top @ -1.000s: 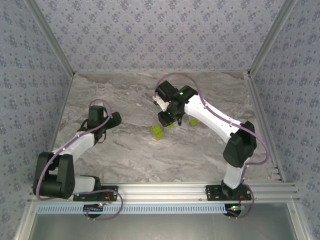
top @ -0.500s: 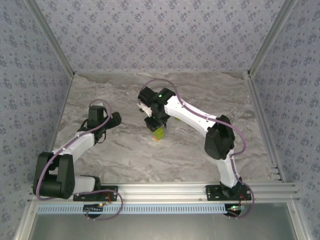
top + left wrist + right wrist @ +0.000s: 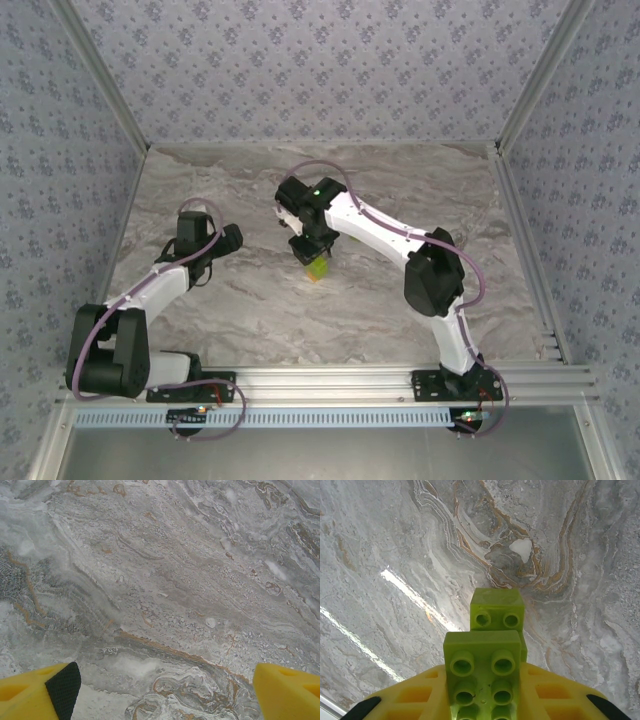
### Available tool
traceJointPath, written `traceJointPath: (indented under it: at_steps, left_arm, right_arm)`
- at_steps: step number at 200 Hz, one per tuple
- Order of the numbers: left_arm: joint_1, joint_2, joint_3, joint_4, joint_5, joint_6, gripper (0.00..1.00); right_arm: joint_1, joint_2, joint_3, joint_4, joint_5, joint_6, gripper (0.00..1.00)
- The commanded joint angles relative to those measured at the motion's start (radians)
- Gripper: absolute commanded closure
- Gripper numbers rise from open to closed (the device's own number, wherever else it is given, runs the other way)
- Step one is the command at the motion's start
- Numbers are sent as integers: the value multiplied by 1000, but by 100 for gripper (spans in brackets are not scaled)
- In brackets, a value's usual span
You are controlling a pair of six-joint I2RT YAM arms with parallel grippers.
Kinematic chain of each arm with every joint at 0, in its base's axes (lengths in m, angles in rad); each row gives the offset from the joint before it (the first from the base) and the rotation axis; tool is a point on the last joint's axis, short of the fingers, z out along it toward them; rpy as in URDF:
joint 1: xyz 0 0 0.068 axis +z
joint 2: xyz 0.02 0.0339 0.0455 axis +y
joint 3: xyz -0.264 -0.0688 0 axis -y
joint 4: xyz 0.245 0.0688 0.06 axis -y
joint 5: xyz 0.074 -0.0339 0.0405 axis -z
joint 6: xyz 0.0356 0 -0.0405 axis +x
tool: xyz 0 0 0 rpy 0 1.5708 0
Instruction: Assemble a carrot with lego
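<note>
My right gripper (image 3: 311, 250) is shut on a lime-green lego brick (image 3: 482, 672), whose round studs face the wrist camera. It hovers just over the carrot (image 3: 317, 269), a small lime-green piece with a bit of orange at its near edge, on the marble table. Beyond the held brick, the right wrist view shows a second green brick (image 3: 497, 611) right against it; I cannot tell whether the two are joined. My left gripper (image 3: 231, 238) stands open over bare marble to the left, its yellow fingers (image 3: 37, 694) wide apart with nothing between them.
The marble tabletop (image 3: 400, 320) is bounded by patterned walls at the back and sides and an aluminium rail (image 3: 330, 380) at the near edge. The right arm (image 3: 380, 230) stretches across the middle and hides the table under it.
The right gripper has swung left with the green brick, from beside the loose green bricks to just above the carrot. The left arm has not moved.
</note>
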Motion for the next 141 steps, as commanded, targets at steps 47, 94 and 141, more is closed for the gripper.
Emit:
traceJointPath:
  at_steps: [47,94,141]
  left_arm:
    - [3,-2,5,26,9,15,9]
    - [3,-4,6,24,8,15,9]
    - [3,-5,5,25,9,15,9]
  right_arm:
    - [-8,17,-5,-31,17,-2,68]
    - [-4,-6,-7,-25,14,2,68]
    - [-5,-28,8,-29,20,10,68]
